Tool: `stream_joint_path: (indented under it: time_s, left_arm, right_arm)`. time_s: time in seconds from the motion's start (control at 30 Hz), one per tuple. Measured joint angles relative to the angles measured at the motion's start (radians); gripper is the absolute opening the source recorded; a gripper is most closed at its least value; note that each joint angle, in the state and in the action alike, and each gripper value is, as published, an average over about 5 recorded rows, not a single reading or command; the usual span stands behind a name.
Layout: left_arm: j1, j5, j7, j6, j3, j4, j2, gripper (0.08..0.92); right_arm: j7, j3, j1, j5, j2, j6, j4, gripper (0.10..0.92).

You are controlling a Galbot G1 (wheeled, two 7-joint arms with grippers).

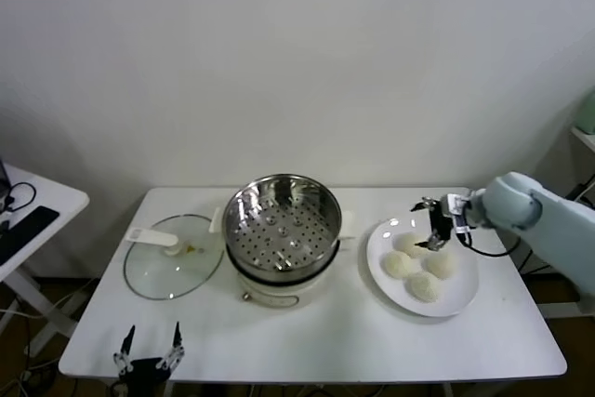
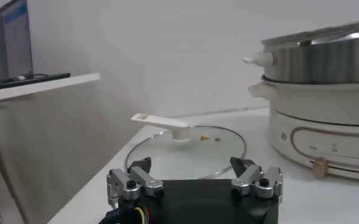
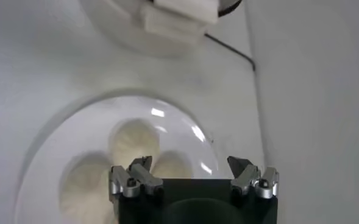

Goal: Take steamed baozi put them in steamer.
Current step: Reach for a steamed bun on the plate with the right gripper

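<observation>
1. Here, four smooth, domed, cream-white buns [image 1: 423,271] lie close together on a round white plate [image 1: 463,304] at the right of the white worktop [image 1: 316,341].
2. The steamer [image 1: 283,220], a shiny round steel basket with a perforated floor, sits on a cream cooker base [image 1: 279,289] mid-worktop, with no bun inside.
3. One flat glass lid [image 1: 174,258] with a white handle lies just left of the steamer.
4. The right gripper [image 1: 437,241] hangs over the plate's far edge above the buns, its jaws wide and holding nothing.
5. The left gripper [image 1: 149,352] hovers at the worktop's near left edge, jaws wide and empty.
6. A second white table [image 1: 51,200] stands off to the left.
</observation>
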Motion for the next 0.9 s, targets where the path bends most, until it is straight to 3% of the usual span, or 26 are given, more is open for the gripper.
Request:
stream_joint_path:
  time_s: [0.4,0.9]
  left_arm:
    - [0.002,0.013,0.0,-0.006,-0.008,0.018,0.0,0.823]
    - [0.006,0.057,0.002,-0.018,-0.016,0.037,0.0,0.823]
  right_arm:
    - [-0.089,-0.127,0.077,-0.008,0.149,0.043,-0.222,0.823]
    - [-0.094,-0.059,-0.04,-0.091,0.282,0.054,-0.408,0.823]
